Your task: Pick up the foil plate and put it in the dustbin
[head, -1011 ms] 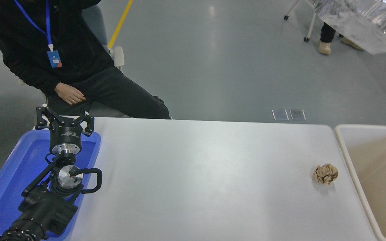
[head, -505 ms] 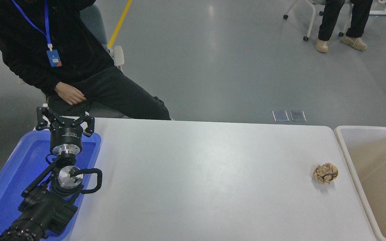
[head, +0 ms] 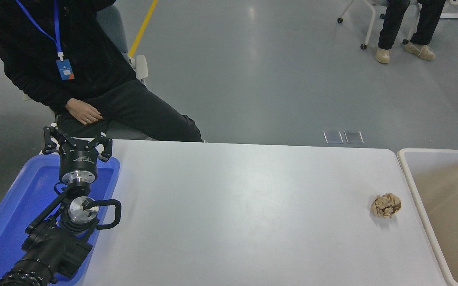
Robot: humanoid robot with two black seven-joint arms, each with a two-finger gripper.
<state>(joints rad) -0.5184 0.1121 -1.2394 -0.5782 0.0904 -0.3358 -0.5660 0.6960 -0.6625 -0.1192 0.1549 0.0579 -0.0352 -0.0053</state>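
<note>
Even, cool overhead light, sharp focus.
Soft glare streaks the grey floor [head: 253, 59]; the counter [head: 253, 206] shows faint sheen and weak shadows.

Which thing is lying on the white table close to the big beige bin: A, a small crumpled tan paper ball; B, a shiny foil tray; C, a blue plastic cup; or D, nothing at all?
A: a small crumpled tan paper ball lies on the white table just left of the large beige plastic bin; no foil tray or cup is in view.

White table [head: 233, 206] bears a crumpled paper ball [head: 386, 205] and blue tray [head: 10, 214].
</note>
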